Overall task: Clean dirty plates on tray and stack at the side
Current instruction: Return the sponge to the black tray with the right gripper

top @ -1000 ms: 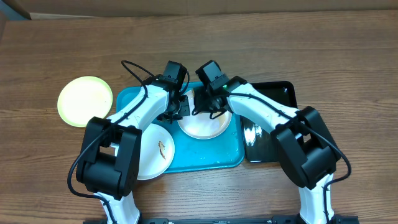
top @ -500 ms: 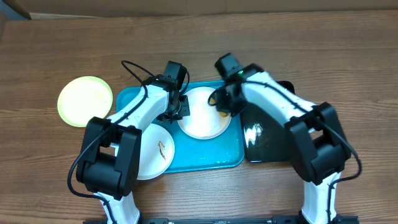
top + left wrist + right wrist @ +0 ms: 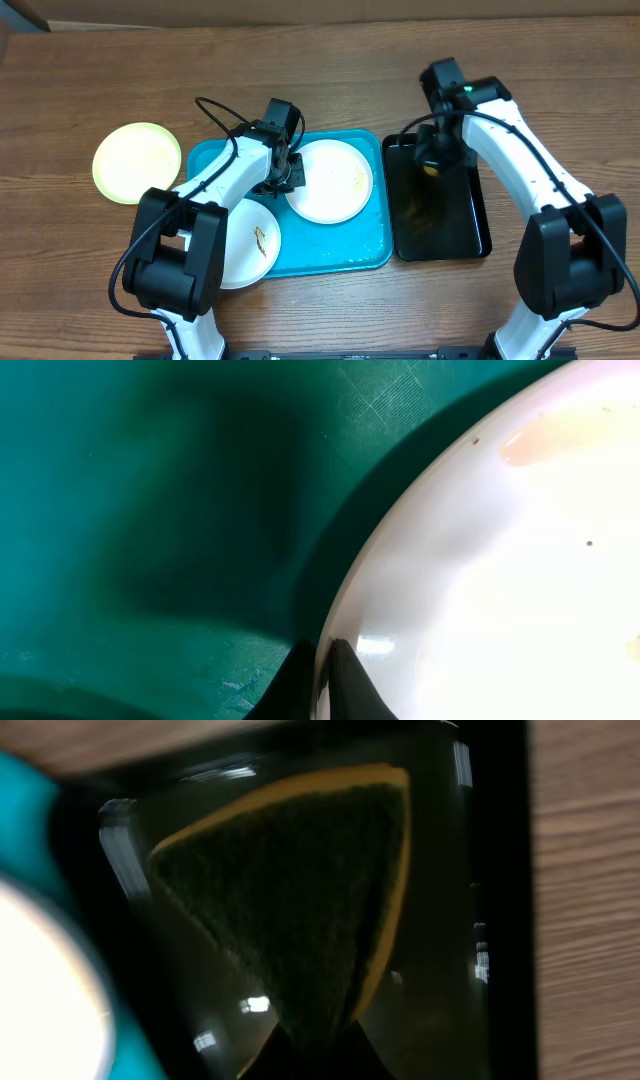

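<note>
Turquoise tray carried a white plate at its centre, rim pinched by the closed left gripper; right gripper clamped a sponge right of the tray. Lifting called for a firm, level hold.

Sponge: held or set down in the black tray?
Held. The right end effector is shut on the sponge, over the black tray; whether it touches the tray floor, cannot tell.

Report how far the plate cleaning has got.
Done, apparently: the yellow-green plate sits off the tray on the table. In hand: the left gripper pinches the rim of the large white plate, which shows faint marks; the right gripper holds the sponge over the black tray. Left: the smeared white plate, then stacking.
</note>
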You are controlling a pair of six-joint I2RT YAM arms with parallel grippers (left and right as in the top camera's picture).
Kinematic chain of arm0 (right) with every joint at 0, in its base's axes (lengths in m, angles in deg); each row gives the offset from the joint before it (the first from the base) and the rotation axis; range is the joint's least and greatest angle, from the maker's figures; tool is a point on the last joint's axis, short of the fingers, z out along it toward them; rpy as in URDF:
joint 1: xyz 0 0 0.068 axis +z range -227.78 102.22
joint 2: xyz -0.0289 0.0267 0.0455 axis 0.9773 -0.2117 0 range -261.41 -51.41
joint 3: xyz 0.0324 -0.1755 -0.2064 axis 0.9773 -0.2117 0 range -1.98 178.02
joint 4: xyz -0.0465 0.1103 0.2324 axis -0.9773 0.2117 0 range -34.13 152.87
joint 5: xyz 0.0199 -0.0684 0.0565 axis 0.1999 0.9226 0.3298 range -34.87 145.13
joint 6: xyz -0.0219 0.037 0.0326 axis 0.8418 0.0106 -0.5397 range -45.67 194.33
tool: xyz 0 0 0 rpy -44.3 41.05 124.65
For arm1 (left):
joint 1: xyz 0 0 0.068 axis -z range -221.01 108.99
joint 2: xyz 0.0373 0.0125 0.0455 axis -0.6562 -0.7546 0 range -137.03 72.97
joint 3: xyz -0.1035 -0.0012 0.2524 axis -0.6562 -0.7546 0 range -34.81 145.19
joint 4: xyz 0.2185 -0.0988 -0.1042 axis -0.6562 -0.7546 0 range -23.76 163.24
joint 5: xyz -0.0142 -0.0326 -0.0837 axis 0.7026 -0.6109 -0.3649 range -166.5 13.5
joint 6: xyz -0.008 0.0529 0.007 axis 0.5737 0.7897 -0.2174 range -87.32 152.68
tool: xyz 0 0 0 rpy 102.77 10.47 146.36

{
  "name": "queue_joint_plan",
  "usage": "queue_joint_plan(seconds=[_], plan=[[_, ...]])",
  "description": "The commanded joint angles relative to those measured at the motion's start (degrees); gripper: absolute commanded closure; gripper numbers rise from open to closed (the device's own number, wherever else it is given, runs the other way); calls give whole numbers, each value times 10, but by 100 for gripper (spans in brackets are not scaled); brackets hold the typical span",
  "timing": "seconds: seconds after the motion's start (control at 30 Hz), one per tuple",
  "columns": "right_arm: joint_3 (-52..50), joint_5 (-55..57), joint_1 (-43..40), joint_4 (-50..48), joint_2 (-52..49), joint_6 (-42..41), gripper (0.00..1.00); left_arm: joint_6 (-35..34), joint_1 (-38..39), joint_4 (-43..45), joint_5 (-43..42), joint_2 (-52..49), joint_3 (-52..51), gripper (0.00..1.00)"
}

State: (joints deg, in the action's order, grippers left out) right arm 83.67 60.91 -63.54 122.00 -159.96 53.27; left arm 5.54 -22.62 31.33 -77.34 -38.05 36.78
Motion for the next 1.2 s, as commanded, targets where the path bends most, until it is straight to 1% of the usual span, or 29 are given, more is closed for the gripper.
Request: queue_joint_plan(seconds=[0.0,0.07,0.1,0.13,0.17,0.23,0.4,0.53,0.6,0.63,0.67,0.7,0.73,0.8,0.87,0.93,1.0,1.03,1.07,1.1,1.17], plan=[[-55,32,-22,-40,-2,22,96,-12,1,-1,23,-15,-20,92],[-81,32,-29,-77,-2,39,87,-12,1,-1,23,-15,-20,90],[-89,32,-31,-88,-2,47,70,-12,1,0,23,-15,-20,89],[-94,32,-33,-96,-2,50,57,-12,1,0,23,-15,-20,87],[-97,32,-34,-100,-2,50,50,-12,1,0,23,-15,-20,85],[-99,32,-34,-101,-2,50,46,-12,1,1,23,-15,-20,82],[-116,32,-34,-113,-2,50,46,-12,1,0,23,-15,-20,80],[-156,32,-34,-148,-2,50,53,-12,1,-1,23,-15,-20,81],[-180,32,-34,-170,-2,50,62,-12,1,0,23,-15,-20,81],[-189,32,-34,-179,-2,50,65,-12,1,0,23,-15,-20,81],[-194,32,-34,-183,-2,50,71,-12,1,0,23,-15,-20,81],[-194,32,-34,-182,-2,50,81,-12,1,0,23,-15,-20,81],[-192,32,-34,-178,-2,50,85,-12,1,0,21,-15,-20,82],[-177,32,-34,-153,-1,51,85,-12,1,1,18,-15,-20,83],[-151,32,-34,-121,0,50,78,-12,1,1,18,-15,-20,83],[-124,32,-34,-94,1,50,71,-12,1,1,18,-15,-20,80],[-105,32,-34,-82,1,48,63,-11,1,0,18,-15,-20,79],[-99,32,-34,-81,1,48,57,-11,1,0,18,-15,-20,78],[-97,32,-34,-86,1,48,34,-11,1,0,18,-15,-20,78],[-98,32,-34,-90,1,48,19,-11,1,-1,18,-15,-20,79],[-98,32,-35,-99,1,45,19,-6,1,0,17,-15,-20,89]])
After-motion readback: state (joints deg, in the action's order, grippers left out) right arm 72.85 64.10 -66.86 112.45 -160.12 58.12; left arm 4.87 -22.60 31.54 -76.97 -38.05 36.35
